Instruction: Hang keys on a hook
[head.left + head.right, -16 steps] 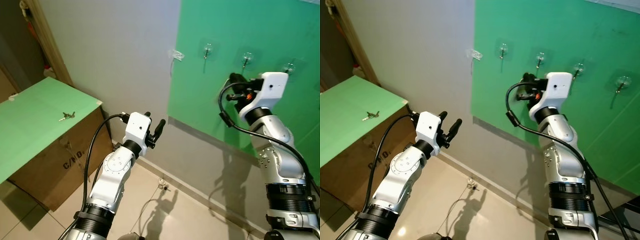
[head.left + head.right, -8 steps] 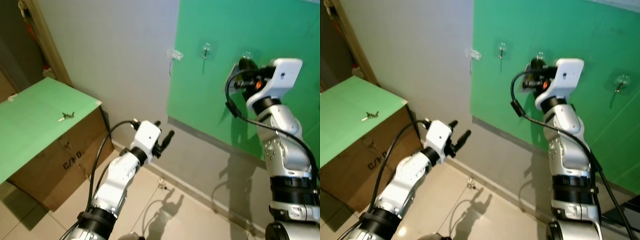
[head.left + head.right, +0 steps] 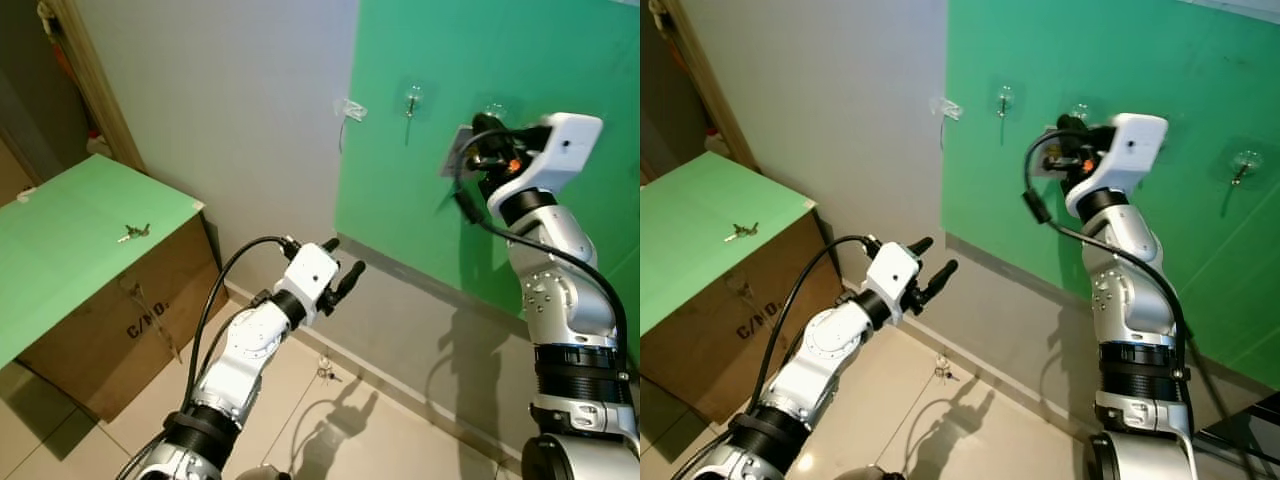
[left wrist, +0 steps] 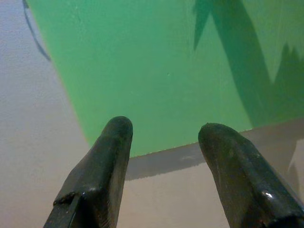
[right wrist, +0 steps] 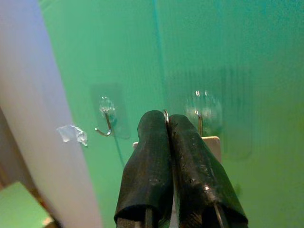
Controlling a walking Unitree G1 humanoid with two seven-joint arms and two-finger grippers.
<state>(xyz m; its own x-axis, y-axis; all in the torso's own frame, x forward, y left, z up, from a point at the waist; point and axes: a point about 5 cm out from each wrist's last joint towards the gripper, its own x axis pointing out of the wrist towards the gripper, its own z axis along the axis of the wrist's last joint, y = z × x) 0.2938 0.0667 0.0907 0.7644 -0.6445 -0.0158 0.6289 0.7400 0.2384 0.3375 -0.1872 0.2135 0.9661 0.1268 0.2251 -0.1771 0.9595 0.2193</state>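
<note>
Head stereo pair looks forward and down from above both arms, toward the green wall panel (image 3: 470,90) and the cardboard box (image 3: 95,330) at left; the two eyes share almost the whole scene, offset sideways. Left wrist camera looks along its fingers (image 4: 102,180) at the panel's lower edge, from some way off. Right wrist camera sits close to the panel, facing two clear adhesive hooks (image 5: 107,118) also seen from the head.
</note>
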